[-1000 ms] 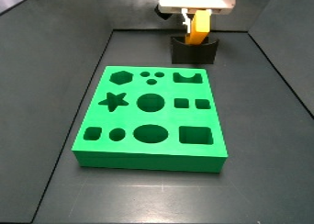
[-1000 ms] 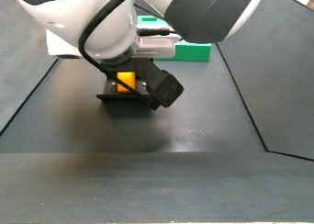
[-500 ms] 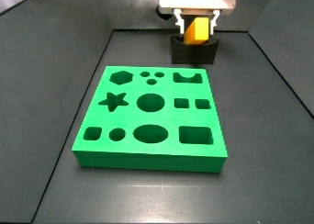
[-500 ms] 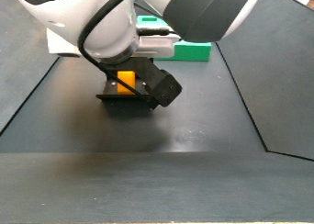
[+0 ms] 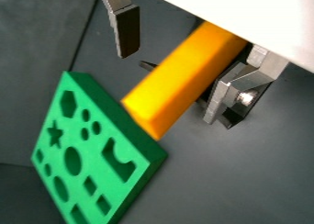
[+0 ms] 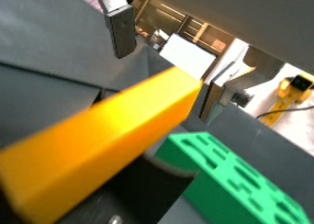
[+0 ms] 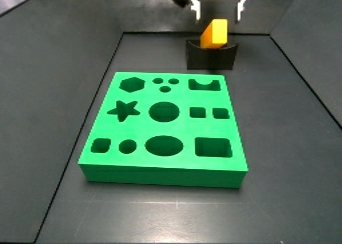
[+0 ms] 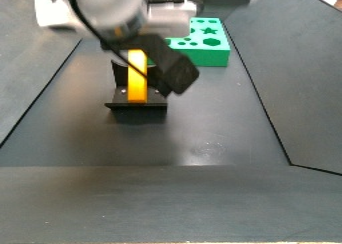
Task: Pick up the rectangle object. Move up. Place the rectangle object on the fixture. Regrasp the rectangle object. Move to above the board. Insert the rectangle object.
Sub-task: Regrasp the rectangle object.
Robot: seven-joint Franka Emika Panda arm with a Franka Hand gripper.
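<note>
The orange-yellow rectangle object (image 7: 214, 33) leans at a slant in the notch of the dark fixture (image 7: 211, 56) at the back of the floor, beyond the green board (image 7: 166, 126). My gripper (image 7: 221, 1) is open just above the block's top end, one finger to each side and not gripping it. In both wrist views the block (image 5: 185, 73) (image 6: 110, 145) runs between the spread fingers (image 5: 124, 28) (image 6: 119, 30), with a clear gap to one of them. In a side view the block (image 8: 136, 76) rises from the fixture (image 8: 136, 110) under the arm.
The green board also shows in a wrist view (image 5: 92, 159) beyond the block's far end and in a side view (image 8: 202, 43) behind the arm. Dark floor with raised side walls (image 7: 305, 88) surrounds everything.
The gripper has opened, let go of the rectangle object and risen. The block stays leaning in the fixture.
</note>
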